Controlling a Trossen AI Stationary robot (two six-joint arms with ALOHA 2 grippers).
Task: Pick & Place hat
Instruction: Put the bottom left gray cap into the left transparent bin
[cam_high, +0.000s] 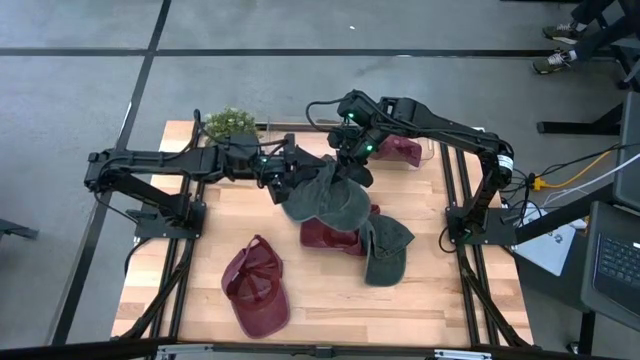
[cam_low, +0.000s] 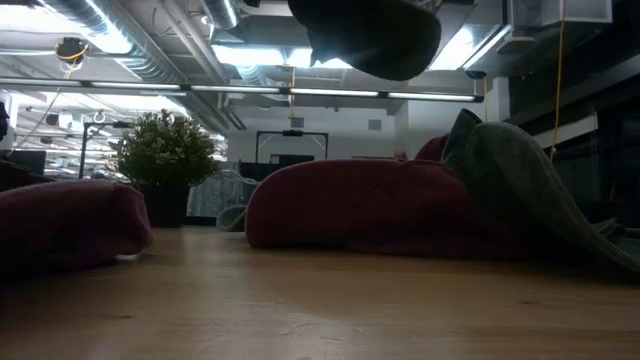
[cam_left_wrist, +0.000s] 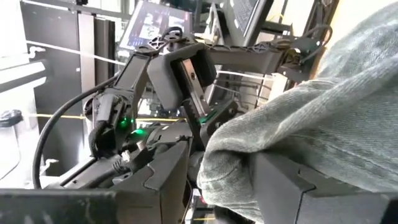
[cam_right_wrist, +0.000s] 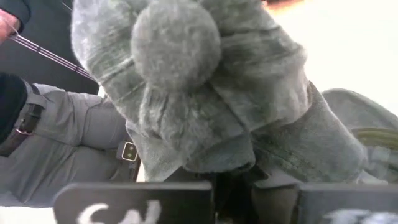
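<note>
While the grey hat (cam_high: 328, 200) is held clear of the table (cam_high: 200, 260) between the two arms, it is seen in the high view as the largest item aloft, draped above the middle of the board and gripped only by the right gripper, presumably so that it can be passed or spread before placing. Below it, three more caps are left lying where they do not obstruct the lift: a maroon cap (cam_high: 257, 285) near the front left, a second maroon cap (cam_high: 332, 237) at the centre, and a green cap (cam_high: 386, 250) touching the latter on its right. A further maroon hat (cam_high: 403, 150) is visible at the far right edge, apparently inside a clear bin, which may be the intended destination, though this cannot be confirmed. A potted plant (cam_high: 230, 124) is set at the far left corner, well apart from the work. The left gripper (cam_high: 283, 172) is brought in from the left, its fingers (cam_left_wrist: 292, 186) partly spread around a fold of the grey fabric, as the left wrist view shows. The right gripper (cam_high: 352, 162) is reached in from the right, its fingers pressed together on the hat's upper edge, the cloth hanging in front of them in the right wrist view.
</note>
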